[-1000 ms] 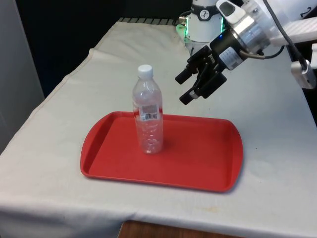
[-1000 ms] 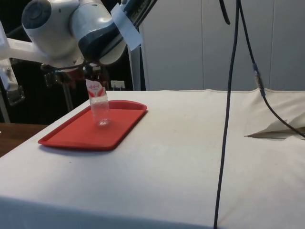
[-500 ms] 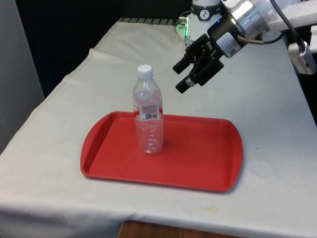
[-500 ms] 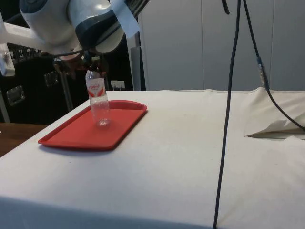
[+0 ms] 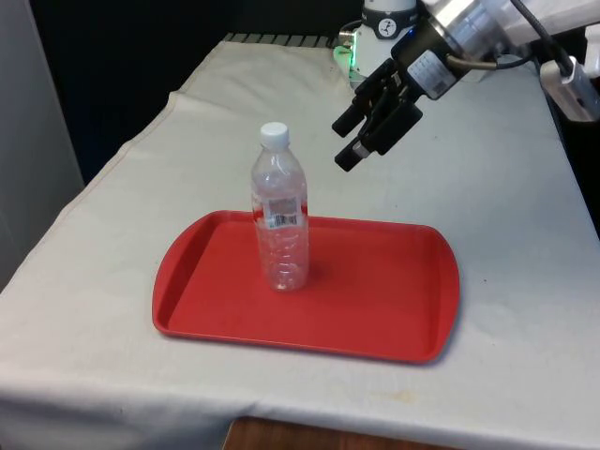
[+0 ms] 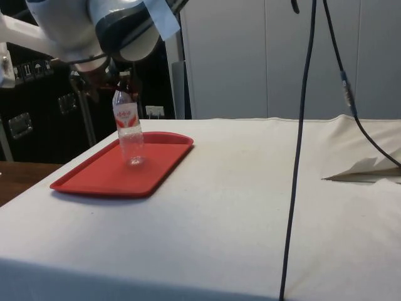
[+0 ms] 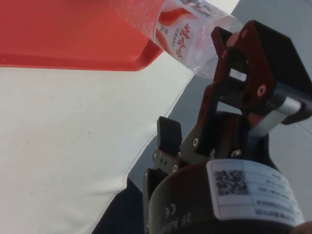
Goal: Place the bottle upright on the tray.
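A clear plastic bottle [image 5: 279, 220] with a white cap and a red-and-white label stands upright on the red tray [image 5: 375, 309], towards the front view's left half of it. My gripper [image 5: 343, 142] hangs open and empty above the cloth beyond the tray's far edge, up and to the front view's right of the bottle's cap, touching nothing. From the side the bottle [image 6: 128, 133] stands on the tray [image 6: 106, 179] under the arm's wrist. In the wrist view the bottle [image 7: 183, 33] and tray [image 7: 68, 34] lie beyond the spread fingers [image 7: 253, 68].
The white cloth [image 5: 122, 234] surrounds the tray on every side. The robot's base [image 5: 375, 42] stands at the far end. A black cable [image 6: 299, 138] hangs down mid-table in the side view, and the cloth has a fold [image 6: 360, 170] at its right.
My gripper has risen slightly, still open. The bottle stays upright on the tray.
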`<action>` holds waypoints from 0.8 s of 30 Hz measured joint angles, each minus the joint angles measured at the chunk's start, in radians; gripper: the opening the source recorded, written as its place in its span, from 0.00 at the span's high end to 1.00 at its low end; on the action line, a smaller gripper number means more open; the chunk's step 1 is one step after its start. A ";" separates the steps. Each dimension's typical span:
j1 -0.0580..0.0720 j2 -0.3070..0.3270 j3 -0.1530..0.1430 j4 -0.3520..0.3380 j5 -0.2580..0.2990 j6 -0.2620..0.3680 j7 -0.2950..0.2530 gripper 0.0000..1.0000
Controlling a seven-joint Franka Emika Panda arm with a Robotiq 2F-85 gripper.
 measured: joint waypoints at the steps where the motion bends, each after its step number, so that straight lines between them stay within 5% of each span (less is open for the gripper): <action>1: -0.001 0.000 0.000 0.001 0.005 0.001 0.000 0.00; 24: -0.014 -0.025 0.000 0.009 0.113 0.010 -0.019 0.00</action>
